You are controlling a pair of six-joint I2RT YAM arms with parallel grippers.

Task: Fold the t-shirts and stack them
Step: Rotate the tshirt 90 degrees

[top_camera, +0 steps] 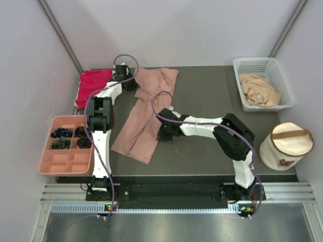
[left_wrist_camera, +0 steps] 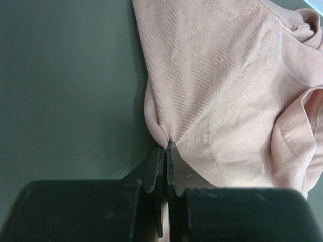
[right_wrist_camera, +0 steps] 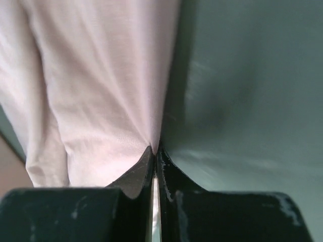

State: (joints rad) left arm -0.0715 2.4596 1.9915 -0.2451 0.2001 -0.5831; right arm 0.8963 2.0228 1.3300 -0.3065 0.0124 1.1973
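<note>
Pink t-shirt lies bunched; left jaws pinch its far-left edge, right jaws its near-right edge. Risk: shallow pinches slipping under tension, dropping cloth.

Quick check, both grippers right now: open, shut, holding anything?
Left gripper: shut, pinching an edge of the pink t-shirt.
Right gripper: shut, pinching another edge of the pink t-shirt.

Open table right of pink shirt up to basket; tray, red shirt hem left edge.
</note>
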